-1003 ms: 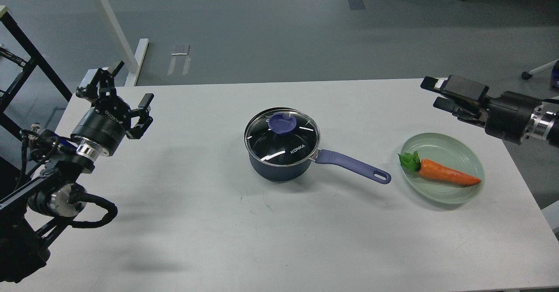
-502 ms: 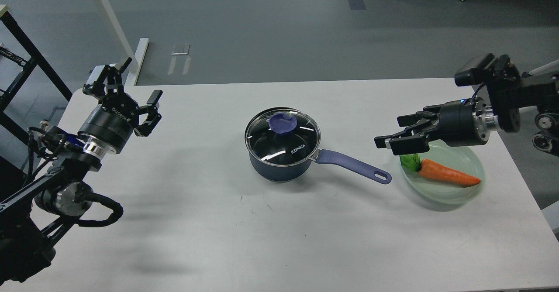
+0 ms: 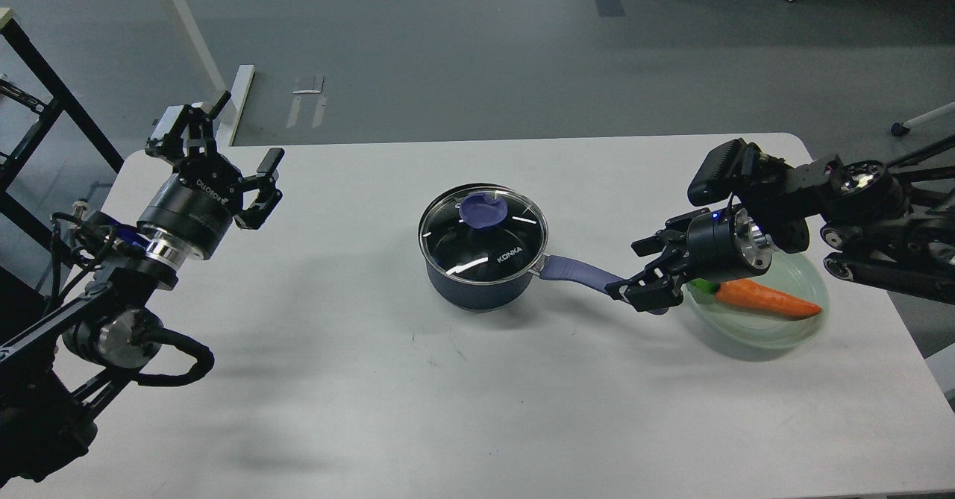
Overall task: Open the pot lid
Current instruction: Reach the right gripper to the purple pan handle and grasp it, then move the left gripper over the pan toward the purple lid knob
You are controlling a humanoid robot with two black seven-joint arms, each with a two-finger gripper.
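Note:
A dark blue pot (image 3: pixel 477 290) stands at the table's middle with a glass lid (image 3: pixel 482 233) on it. The lid has a purple knob (image 3: pixel 483 209). The pot's purple handle (image 3: pixel 580 270) points right. My right gripper (image 3: pixel 634 269) is open, its fingers on either side of the handle's far end, low over the table. My left gripper (image 3: pixel 237 148) is open and empty, raised over the table's far left, well away from the pot.
A pale green plate (image 3: pixel 791 333) with a toy carrot (image 3: pixel 757 297) sits on the right, partly behind my right arm. The white table (image 3: pixel 418 402) has bare room in front. A black frame stands off the table's left edge.
My right gripper has moved left and down from the far right of the table to the end of the pot's handle. My left gripper has edged slightly right and stays open.

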